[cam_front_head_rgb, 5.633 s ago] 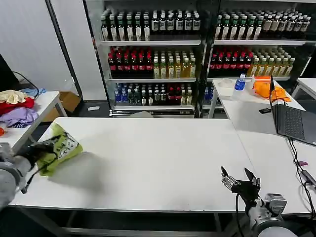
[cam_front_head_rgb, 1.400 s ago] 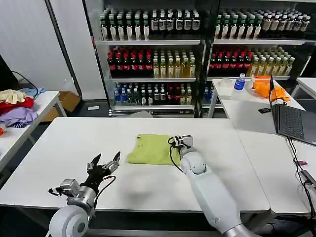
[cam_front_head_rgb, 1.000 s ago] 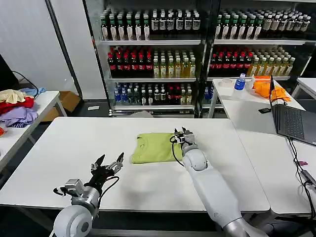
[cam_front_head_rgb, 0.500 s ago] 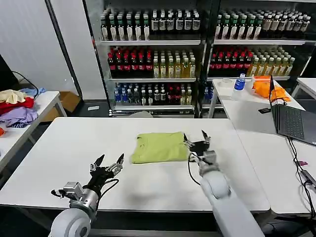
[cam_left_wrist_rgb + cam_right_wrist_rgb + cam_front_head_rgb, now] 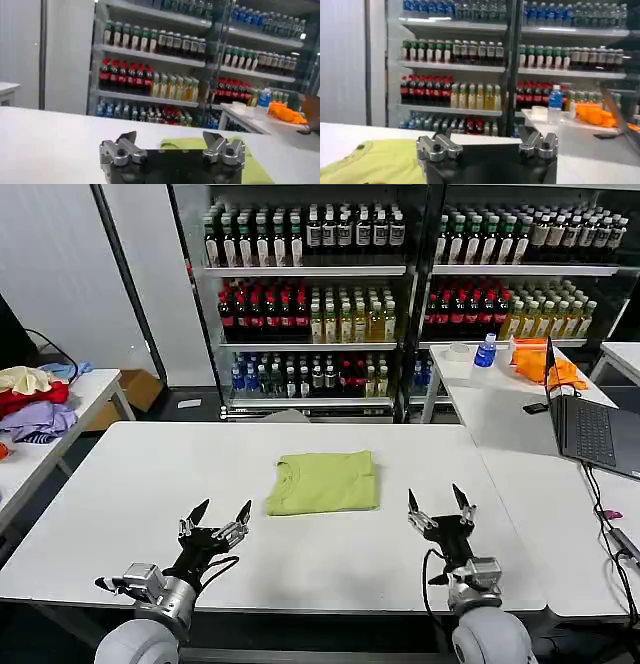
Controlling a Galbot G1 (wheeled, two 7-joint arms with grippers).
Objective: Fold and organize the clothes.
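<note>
T-shirt: the lime T-shirt (image 5: 323,482) lies folded into a neat rectangle on the white desk (image 5: 130,484), about mid-width and toward the far side, collar end to the robot's left; its plain side faces up.
Left tool: the left tool (image 5: 214,522) hovers over the desk's near edge, nearer the robot than the shirt and to its left, fingers spread apart, holding nothing.
Right tool: the right tool (image 5: 441,509) stands over the near edge to the shirt's right, well clear of the cloth, fingers apart and empty.
Wrist views: the shirt shows beyond the left tool (image 5: 172,148) and to one side of the right tool (image 5: 487,142); whether the folded edges line up exactly is hard to judge.
Background: drink shelves (image 5: 400,294) behind the desk.
</note>
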